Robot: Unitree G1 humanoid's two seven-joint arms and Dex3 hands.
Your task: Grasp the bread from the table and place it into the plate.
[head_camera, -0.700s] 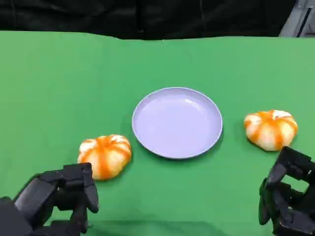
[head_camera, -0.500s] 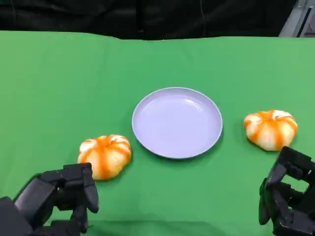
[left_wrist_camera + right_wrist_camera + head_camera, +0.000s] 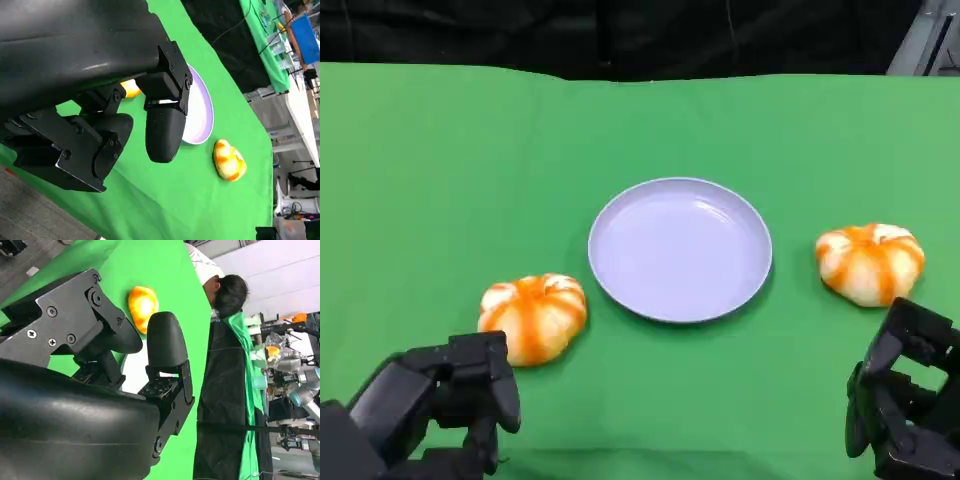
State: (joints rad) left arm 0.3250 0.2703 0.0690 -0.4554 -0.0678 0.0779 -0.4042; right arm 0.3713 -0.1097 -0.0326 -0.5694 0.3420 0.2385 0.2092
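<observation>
- Table (image 3: 440, 150): covered by a green cloth, with a dark backdrop along its far edge.
- Plate (image 3: 680, 250): a round, pale lavender dish at the middle of the table, with nothing in it; its rim also shows in the left wrist view (image 3: 202, 117).
- Left bread (image 3: 533, 317): a round bun with orange and white stripes, lying on the cloth to the near left of the plate, close to its rim but not touching it. A small part of it shows behind the fingers in the left wrist view (image 3: 131, 89).
- Right bread (image 3: 870, 262): a bun of the same kind, lying on the cloth to the right of the plate, clearly apart from it; seen also in the left wrist view (image 3: 229, 160).
- Left hand (image 3: 445, 400): at the near left edge, just nearer than the left bread and not touching it. Its fingers hold nothing, as the left wrist view confirms (image 3: 115, 130).
- Right hand (image 3: 905, 405): at the near right corner, just nearer than the right bread and apart from it. Its fingers are apart and empty; the right wrist view (image 3: 120, 360) shows the same.
- Person (image 3: 227, 292): dark-haired, beyond the far side of the table in the right wrist view.
</observation>
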